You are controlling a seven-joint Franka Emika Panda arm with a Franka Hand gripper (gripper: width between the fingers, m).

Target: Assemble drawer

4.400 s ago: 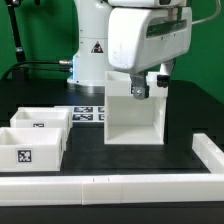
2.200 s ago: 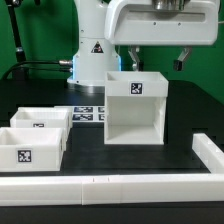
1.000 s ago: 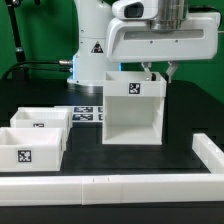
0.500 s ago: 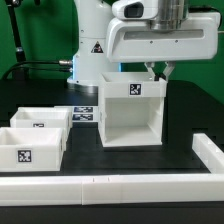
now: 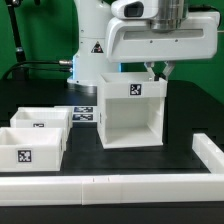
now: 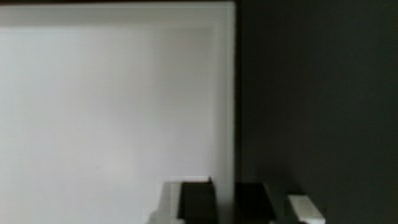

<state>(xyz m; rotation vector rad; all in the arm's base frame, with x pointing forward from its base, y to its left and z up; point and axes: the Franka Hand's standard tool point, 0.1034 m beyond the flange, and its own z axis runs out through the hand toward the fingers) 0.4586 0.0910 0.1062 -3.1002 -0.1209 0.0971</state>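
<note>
Drawer shell [image 5: 133, 118] upright mid-frame on black worktop [image 5: 186, 125], open front facing camera, tag on outer front band above the opening. Robot arm [image 5: 160, 35] top right, jaws down at shell's top right edge. Wrist view: fingertips [image 6: 192, 203] close together with the shell's thin pale wall between them, white shell surface alongside; can't tell if they grip anything. Rear tray [image 5: 42, 119] and front tray [image 5: 28, 152] lower left, just beside each other. Marker board [image 5: 86, 114] between trays and shell. Border rail [image 5: 110, 186] along bottom edge.
</note>
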